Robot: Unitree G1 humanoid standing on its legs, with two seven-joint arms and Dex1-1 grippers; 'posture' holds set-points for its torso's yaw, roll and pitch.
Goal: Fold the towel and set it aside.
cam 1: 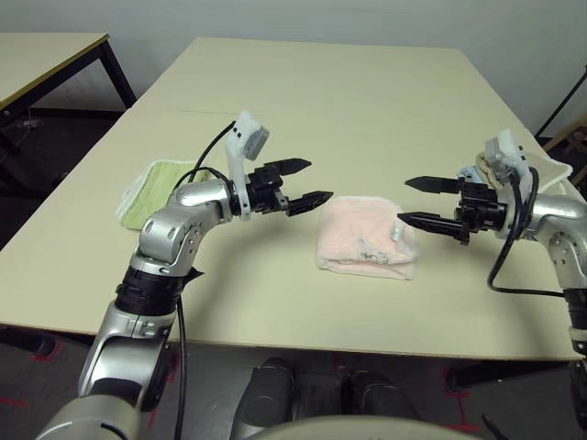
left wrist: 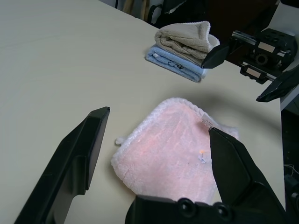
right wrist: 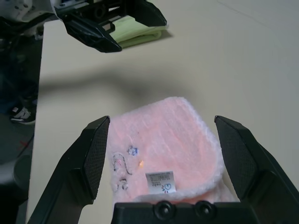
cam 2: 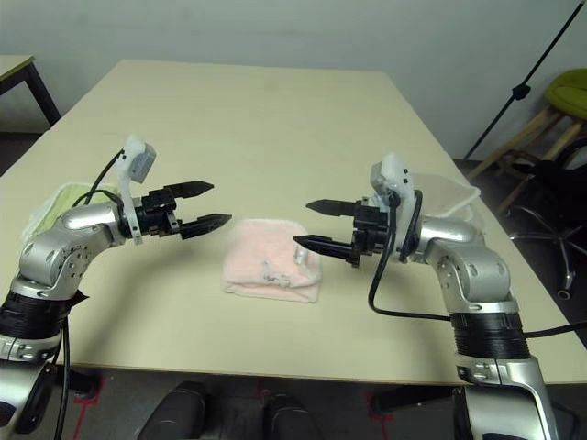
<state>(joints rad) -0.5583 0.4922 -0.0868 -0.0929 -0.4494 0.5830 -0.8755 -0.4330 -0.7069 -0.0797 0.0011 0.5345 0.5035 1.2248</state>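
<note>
A folded pale pink terry towel [cam 1: 365, 244] lies on the table between the left gripper [cam 1: 304, 181] and right gripper [cam 1: 414, 202], both spread wide and empty.

This looks like a robotics lab or test room. A plain pale desk [cam 1: 303, 101] stands before a bare white wall [cam 2: 275, 27], with a second desk [cam 1: 46, 55] of the same kind beside it. Red tape marks [cam 2: 87, 390] are stuck on the floor, a black stand [cam 2: 514, 96] leans at the side, and a lime-green chair [cam 2: 564, 96] sits behind it.
</note>
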